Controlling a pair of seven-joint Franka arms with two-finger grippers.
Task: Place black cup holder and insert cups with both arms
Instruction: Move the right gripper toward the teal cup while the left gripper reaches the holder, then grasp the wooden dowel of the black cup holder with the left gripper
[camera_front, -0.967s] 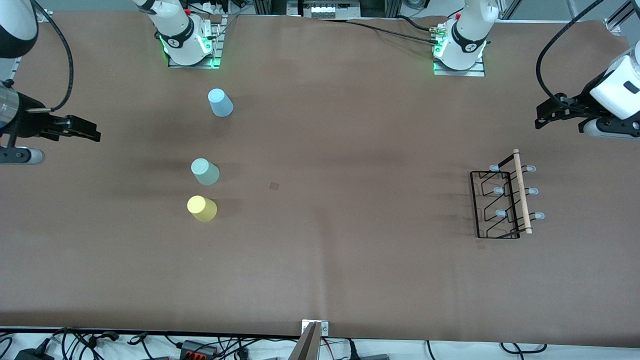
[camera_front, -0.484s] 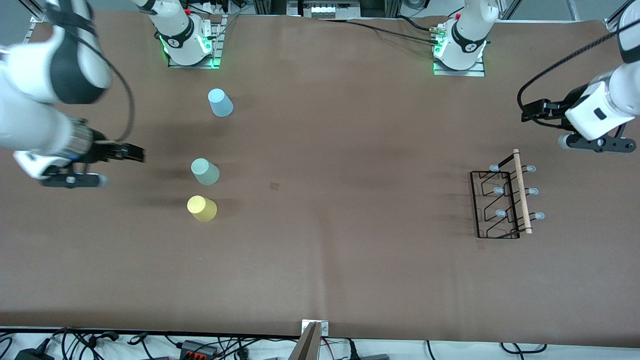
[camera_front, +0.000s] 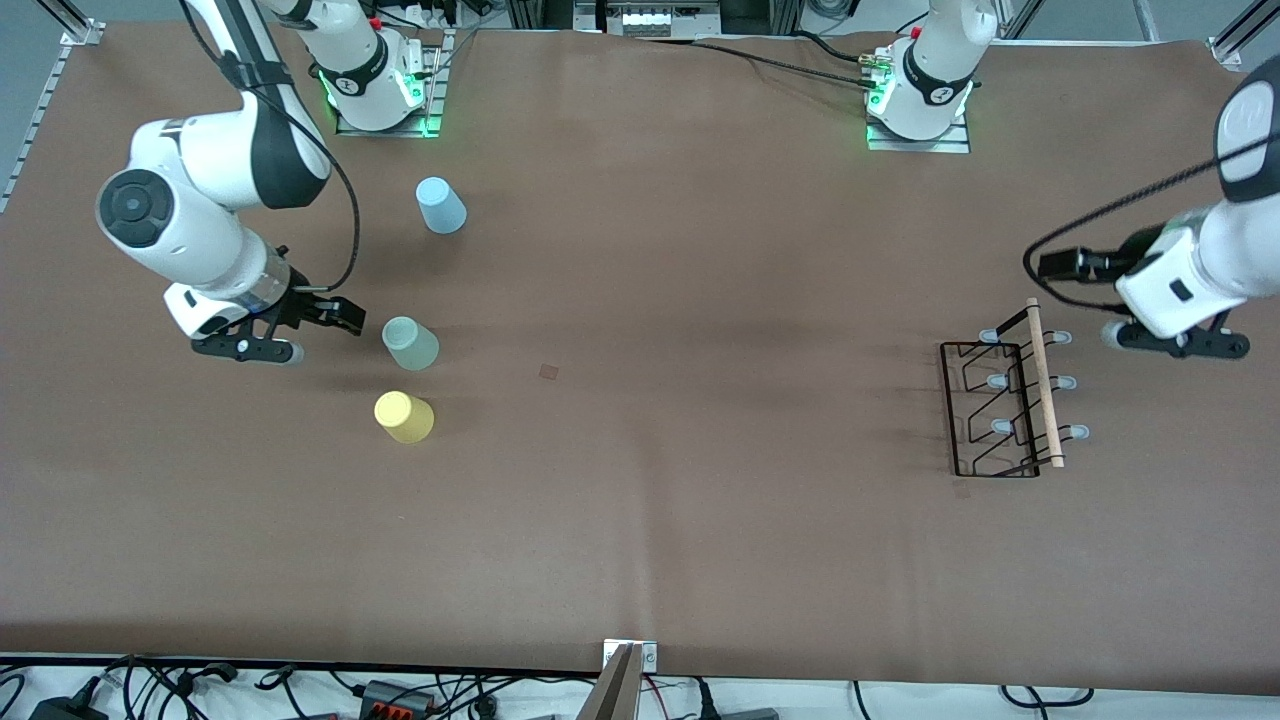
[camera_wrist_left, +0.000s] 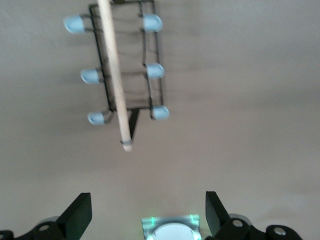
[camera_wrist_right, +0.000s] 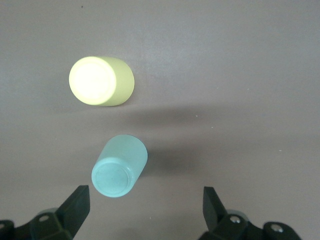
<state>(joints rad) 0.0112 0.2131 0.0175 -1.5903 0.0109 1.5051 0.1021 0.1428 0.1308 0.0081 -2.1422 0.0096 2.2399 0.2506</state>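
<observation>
The worktop (camera_front: 640, 480) wears a matt brown covering, paper-like, faintly creased. The black cup holder (camera_front: 985, 410) is thin dark wire with a pale wooden rod (camera_wrist_left: 114, 75) and smooth bluish-grey peg tips. The pale green cup (camera_wrist_right: 120, 166), yellow cup (camera_wrist_right: 101, 81) and light blue cup (camera_front: 440, 205) look like smooth matt plastic.

Arms: your two arms (camera_front: 205, 190) are white with dark grey joints.
Cables: black.
Bases: lit green (camera_front: 378, 95).
</observation>
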